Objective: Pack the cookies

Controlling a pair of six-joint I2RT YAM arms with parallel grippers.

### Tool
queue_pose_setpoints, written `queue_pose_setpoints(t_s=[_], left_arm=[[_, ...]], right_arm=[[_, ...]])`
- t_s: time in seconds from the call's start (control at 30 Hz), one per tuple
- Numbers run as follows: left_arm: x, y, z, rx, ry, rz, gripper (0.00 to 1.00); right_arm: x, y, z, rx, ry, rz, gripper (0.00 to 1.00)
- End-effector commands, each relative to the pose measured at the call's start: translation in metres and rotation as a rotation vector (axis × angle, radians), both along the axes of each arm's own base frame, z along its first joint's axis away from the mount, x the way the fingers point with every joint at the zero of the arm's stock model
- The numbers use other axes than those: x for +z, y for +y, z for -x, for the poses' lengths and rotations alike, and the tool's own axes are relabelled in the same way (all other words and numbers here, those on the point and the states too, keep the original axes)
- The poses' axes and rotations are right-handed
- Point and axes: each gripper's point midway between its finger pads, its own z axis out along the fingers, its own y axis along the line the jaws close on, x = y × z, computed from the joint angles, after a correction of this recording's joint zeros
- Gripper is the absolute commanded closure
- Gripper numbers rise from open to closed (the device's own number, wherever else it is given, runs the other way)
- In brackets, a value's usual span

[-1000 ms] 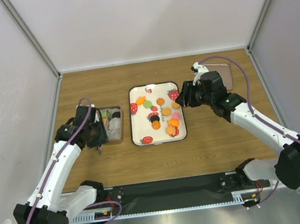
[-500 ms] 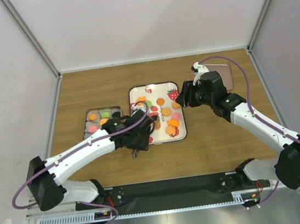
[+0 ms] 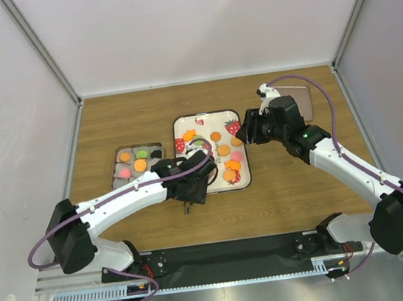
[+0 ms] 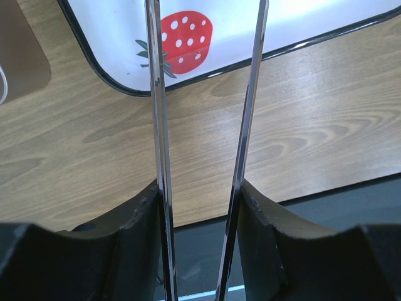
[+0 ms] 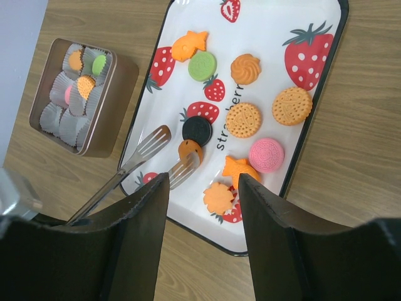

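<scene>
Where cookies (image 5: pixel 242 119) lie, tray (image 5: pixel 326 81) print reads "strawberr", partly covered.

A wooden table (image 3: pixel 296 190) is enclosed by plain white walls (image 3: pixel 200 24) at the back and both sides; the corners are framed by metal posts (image 3: pixel 39 49). Even, soft light is cast throughout.

One inscription is legible. The white rectangular tray with a black rim and red strawberry prints (image 5: pixel 313 119) carries dark printed lettering near its centre, reading "straw" and "berr" in the right wrist view; the remaining letters are covered by a round orange biscuit-style cookie (image 5: pixel 243 120). In the top external view the same lettering is too small to read.
</scene>
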Motion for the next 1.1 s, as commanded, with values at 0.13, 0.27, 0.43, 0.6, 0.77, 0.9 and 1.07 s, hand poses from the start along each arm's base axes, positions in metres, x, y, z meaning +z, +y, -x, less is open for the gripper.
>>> queue_pose_setpoints(t_s=[0.13,0.27,0.43,0.6,0.77,0.9,1.07], left_arm=[[0.006,-0.015,-0.012,0.007,-0.059,0.011,0.49],[0.004,-0.019,-0.012,-0.008,-0.061,0.014,0.50],[0.000,-0.019,-0.011,-0.013,-0.058,0.003,0.50],[-0.003,-0.017,-0.012,-0.014,-0.057,-0.013,0.50],[-0.004,-0.014,-0.012,-0.011,-0.059,-0.027,0.53],[-0.003,-0.014,-0.012,-0.015,-0.059,-0.029,0.61],[0.002,-0.009,-0.011,-0.014,-0.067,-0.040,0.64]], right_arm=[[0.021,0.002,-0.006,0.004,-0.061,-0.008,0.46],[0.023,0.002,-0.005,0.004,-0.064,-0.009,0.46],[0.023,0.003,-0.005,0.005,-0.066,-0.011,0.46],[0.023,0.003,-0.005,0.006,-0.065,-0.012,0.46],[0.024,0.003,-0.005,0.006,-0.068,-0.013,0.46],[0.023,0.003,-0.004,0.007,-0.065,-0.012,0.46],[0.025,0.003,-0.005,0.005,-0.071,-0.012,0.46]])
